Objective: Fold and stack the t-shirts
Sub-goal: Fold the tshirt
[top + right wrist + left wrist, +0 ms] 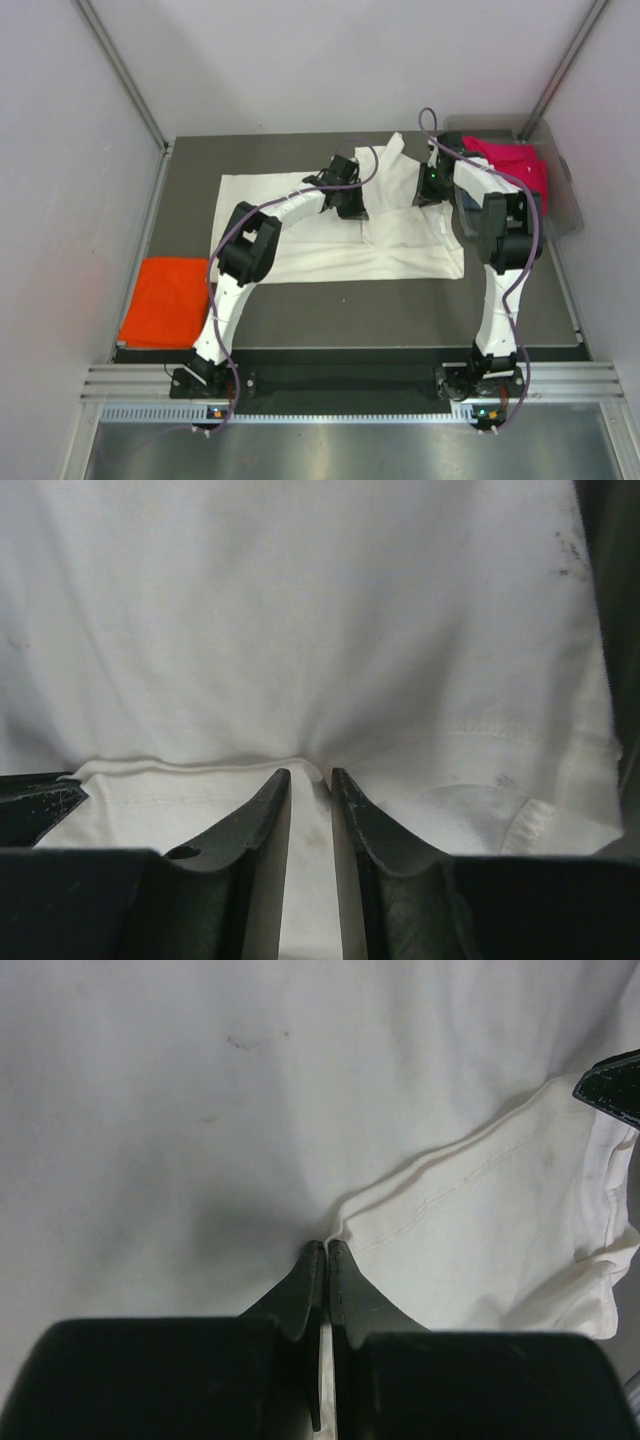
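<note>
A large cream-white t-shirt [300,240] lies spread on the dark table, its far right part bunched up. My left gripper [352,205] is shut on a fold of it [327,1247] near the shirt's far middle. My right gripper [428,195] stands close to its right, jaws closing on a ridge of the same cloth [310,777], which puckers at the tips. A folded bright orange t-shirt [165,300] lies at the table's near left edge. A magenta-pink t-shirt [510,165] lies in a clear bin at the far right.
The clear bin [565,205] stands at the table's right edge behind the right arm. Grey walls close in both sides. A strip of bare dark table [380,310] lies in front of the white shirt.
</note>
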Tool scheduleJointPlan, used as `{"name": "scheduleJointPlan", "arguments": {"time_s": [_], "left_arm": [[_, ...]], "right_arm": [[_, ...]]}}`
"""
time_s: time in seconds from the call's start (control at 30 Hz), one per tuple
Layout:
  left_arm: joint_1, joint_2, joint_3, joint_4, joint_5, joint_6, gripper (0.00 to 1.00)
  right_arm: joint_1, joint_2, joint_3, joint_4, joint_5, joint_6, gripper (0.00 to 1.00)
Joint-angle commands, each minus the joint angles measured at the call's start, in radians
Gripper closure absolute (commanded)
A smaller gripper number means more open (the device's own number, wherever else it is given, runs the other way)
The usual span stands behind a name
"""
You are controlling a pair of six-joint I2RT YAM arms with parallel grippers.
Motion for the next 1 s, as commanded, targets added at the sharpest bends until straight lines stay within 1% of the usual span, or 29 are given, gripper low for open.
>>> {"name": "scheduleJointPlan", "arguments": {"time_s": [0.0, 0.03, 0.07, 0.13, 0.17, 0.2, 0.23, 0.37, 0.47, 0.57, 0.67, 0.83, 0.97], "left_arm": [[0.002, -0.064, -0.004, 0.001, 0.016, -0.004, 1.00], [0.002, -0.064, -0.004, 0.001, 0.016, -0.004, 1.00], [0.002, -0.064, -0.004, 0.000, 0.014, -0.004, 1.00], [0.002, -0.065, -0.001, -0.003, 0.011, -0.007, 1.00], [0.002, -0.065, 0.002, -0.006, 0.011, -0.006, 1.00], [0.002, -0.065, 0.002, -0.008, 0.008, -0.006, 1.00], [0.002, -0.065, 0.004, -0.019, 0.002, -0.006, 1.00], [0.009, -0.087, -0.014, -0.008, 0.001, -0.021, 1.00], [0.013, -0.093, -0.017, 0.006, 0.005, -0.035, 1.00], [0.018, -0.097, -0.005, -0.031, -0.042, -0.038, 1.00], [0.019, -0.102, -0.007, -0.048, -0.064, -0.041, 1.00], [0.024, -0.090, -0.004, -0.060, -0.061, -0.049, 1.00], [0.027, -0.073, -0.005, -0.066, -0.055, -0.052, 1.00]], "right_arm": [[0.002, 0.006, 0.038, 0.016, -0.009, -0.006, 0.76], [0.001, 0.009, 0.039, 0.016, -0.007, -0.006, 0.77], [0.002, 0.010, 0.041, 0.016, -0.010, -0.007, 0.83], [0.002, 0.010, 0.042, 0.017, -0.010, -0.006, 0.89], [0.004, 0.010, 0.041, 0.016, -0.010, -0.004, 0.95], [0.002, 0.007, 0.045, 0.016, 0.000, -0.004, 0.99], [0.002, -0.002, 0.048, 0.011, 0.004, 0.000, 1.00], [0.004, -0.054, 0.044, 0.057, -0.018, 0.041, 1.00], [0.002, -0.053, 0.068, 0.060, -0.029, 0.059, 1.00], [0.002, -0.039, 0.076, 0.059, -0.056, 0.080, 1.00], [0.002, -0.047, 0.047, 0.080, -0.064, 0.104, 1.00], [0.001, -0.088, -0.013, 0.118, -0.032, 0.114, 1.00], [-0.001, -0.054, 0.050, 0.074, -0.033, 0.102, 1.00]]}}
